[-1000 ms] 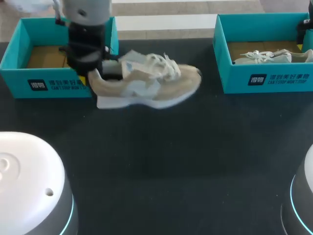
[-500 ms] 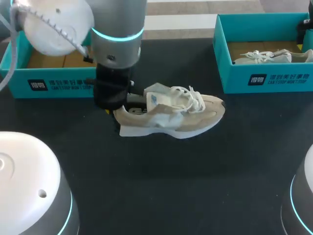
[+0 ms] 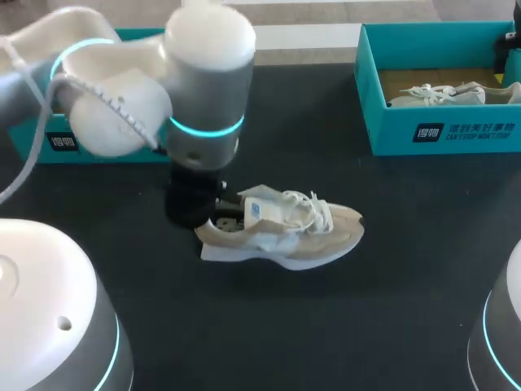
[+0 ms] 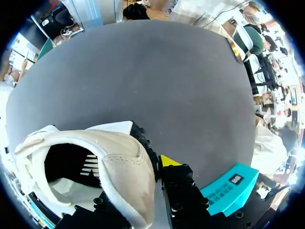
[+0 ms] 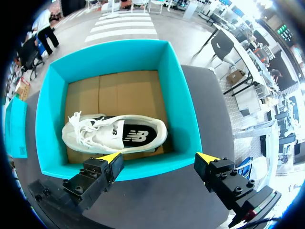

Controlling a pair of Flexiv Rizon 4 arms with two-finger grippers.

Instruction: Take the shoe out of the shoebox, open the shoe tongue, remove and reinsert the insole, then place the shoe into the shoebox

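A beige and white shoe (image 3: pixel 285 232) with white laces hangs above the black table's middle, toe pointing right. My left gripper (image 3: pixel 199 220) is shut on its heel collar; in the left wrist view the heel (image 4: pixel 126 179) sits pinched between the fingers, one yellow fingertip (image 4: pixel 167 161) showing outside it. The left teal shoebox (image 3: pixel 89 142) lies behind my left arm, mostly hidden. My right gripper (image 5: pixel 159 160) hangs open above the right teal shoebox (image 5: pixel 183 109), which holds a second white shoe (image 5: pixel 114 136).
The right shoebox (image 3: pixel 440 130) stands at the table's back right with the white shoe (image 3: pixel 448 94) inside. Black tabletop (image 3: pixel 326 326) stretches in front of the shoe. Two white robot bases (image 3: pixel 49 326) occupy the near corners.
My left arm has carried the shoe from beside the left shoebox toward the near middle of the table and lowered it. The right arm has stayed still.
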